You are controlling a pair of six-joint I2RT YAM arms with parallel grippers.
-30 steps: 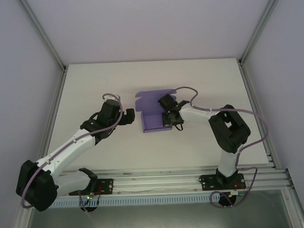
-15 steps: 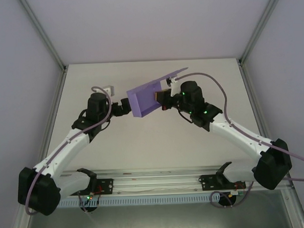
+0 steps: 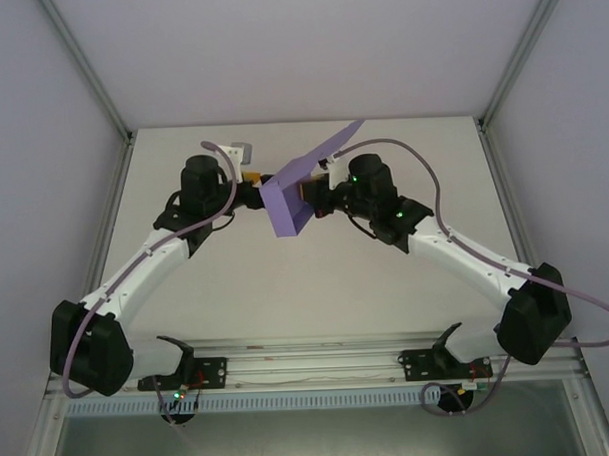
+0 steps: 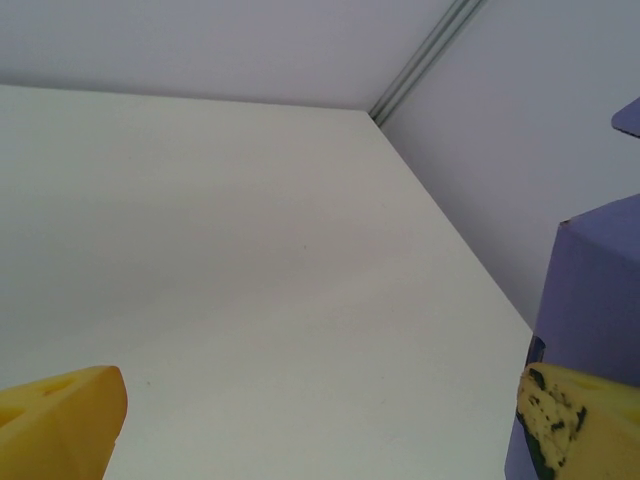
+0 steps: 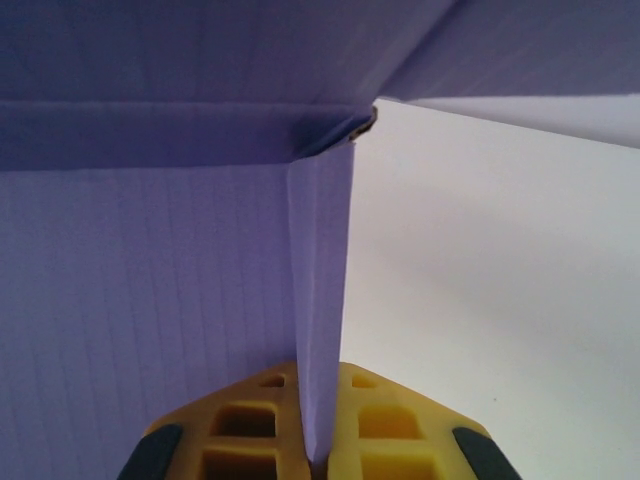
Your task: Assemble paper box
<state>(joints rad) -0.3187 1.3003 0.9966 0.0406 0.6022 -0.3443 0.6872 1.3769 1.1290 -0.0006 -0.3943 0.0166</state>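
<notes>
At the near edge of the tabletop, the two arms are bolted side by side and reach away toward the middle. There the paper box is held up and tipped on a slant, between the two tools. The right tool is squeezed tight on a thin purple wall of the box, and its yellow fingers pinch the card from both sides. The left tool is just beside the box's left end, spread wide, with nothing in it. One of its fingers sits right by the purple card; I cannot tell if they touch. Farther back, a long flap of the box sticks up toward the far wall.
</notes>
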